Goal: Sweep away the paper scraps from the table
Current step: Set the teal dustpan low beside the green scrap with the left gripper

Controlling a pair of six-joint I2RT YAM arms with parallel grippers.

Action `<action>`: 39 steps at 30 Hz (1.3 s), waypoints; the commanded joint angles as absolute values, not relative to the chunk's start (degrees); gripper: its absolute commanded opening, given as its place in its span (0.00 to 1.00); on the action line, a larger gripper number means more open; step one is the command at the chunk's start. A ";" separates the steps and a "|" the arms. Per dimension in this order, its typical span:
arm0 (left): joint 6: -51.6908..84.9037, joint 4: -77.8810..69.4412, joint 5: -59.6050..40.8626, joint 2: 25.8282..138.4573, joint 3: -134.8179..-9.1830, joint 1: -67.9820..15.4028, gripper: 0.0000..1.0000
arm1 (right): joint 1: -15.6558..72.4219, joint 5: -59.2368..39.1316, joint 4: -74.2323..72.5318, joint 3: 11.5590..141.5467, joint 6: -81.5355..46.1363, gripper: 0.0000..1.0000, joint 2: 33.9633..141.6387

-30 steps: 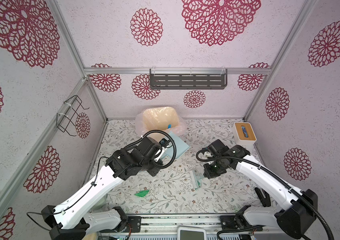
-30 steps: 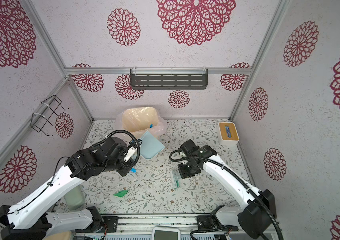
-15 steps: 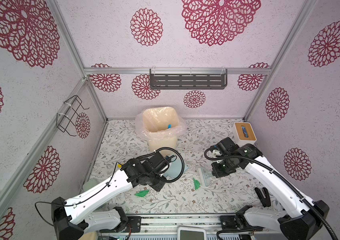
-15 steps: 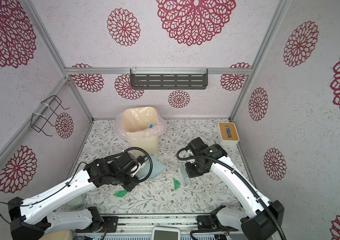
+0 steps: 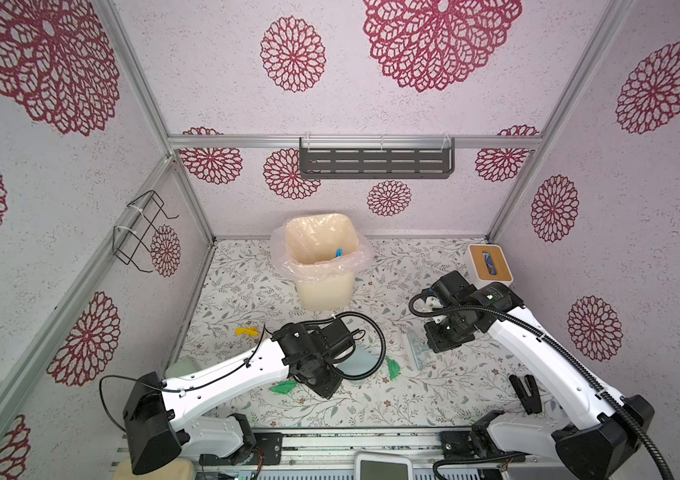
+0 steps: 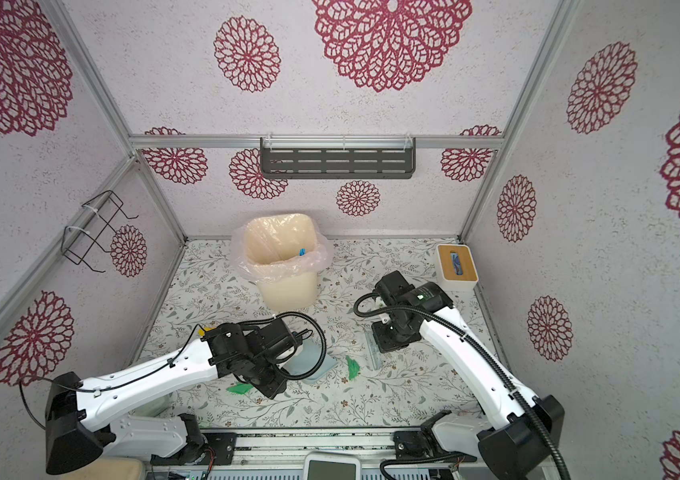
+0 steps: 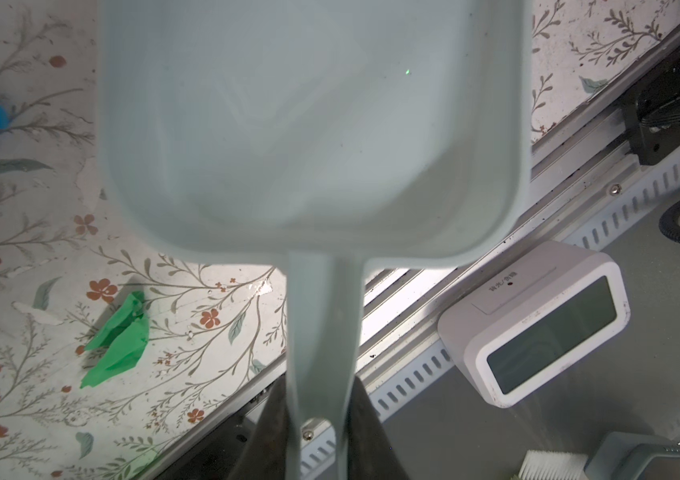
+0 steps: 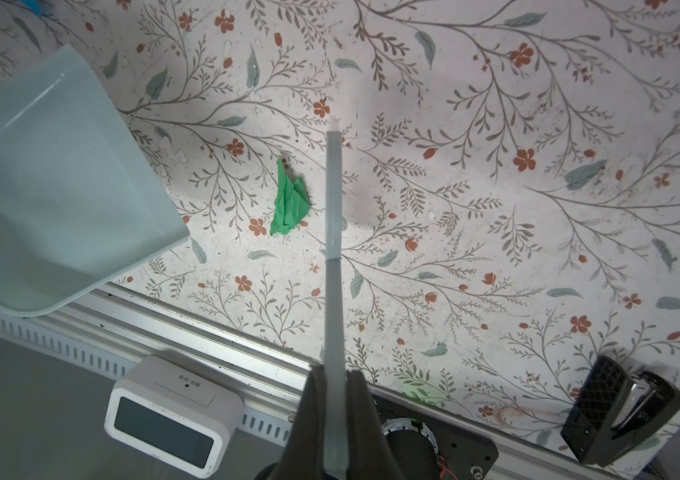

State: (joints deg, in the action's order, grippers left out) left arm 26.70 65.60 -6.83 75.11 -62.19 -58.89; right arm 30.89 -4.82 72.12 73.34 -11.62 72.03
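The dustpan [image 7: 313, 124] handle is clamped in the left gripper [image 7: 318, 409]; a thin scraper [image 8: 334, 249] is pinched in the right gripper [image 8: 336, 388]. On the table [image 5: 433, 399], a green scrap [image 5: 393, 368] is seen between them, a yellow scrap [image 5: 245, 331] nearer the bin [image 5: 323, 286]. All is enclosed by flowered walls [image 5: 205, 83].

White arm shells [image 5: 226, 372], black joints [image 5: 309, 357] — ribbed black cables [image 5: 459, 308] looping alongside.

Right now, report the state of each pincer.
Left pincer: shut on the dustpan handle.
Right pincer: shut on the thin pale sweeping tool.
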 commanded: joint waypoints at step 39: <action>18.29 58.98 -3.56 91.53 -64.04 -67.06 0.00 | 39.10 9.25 73.04 81.54 -15.64 0.00 85.14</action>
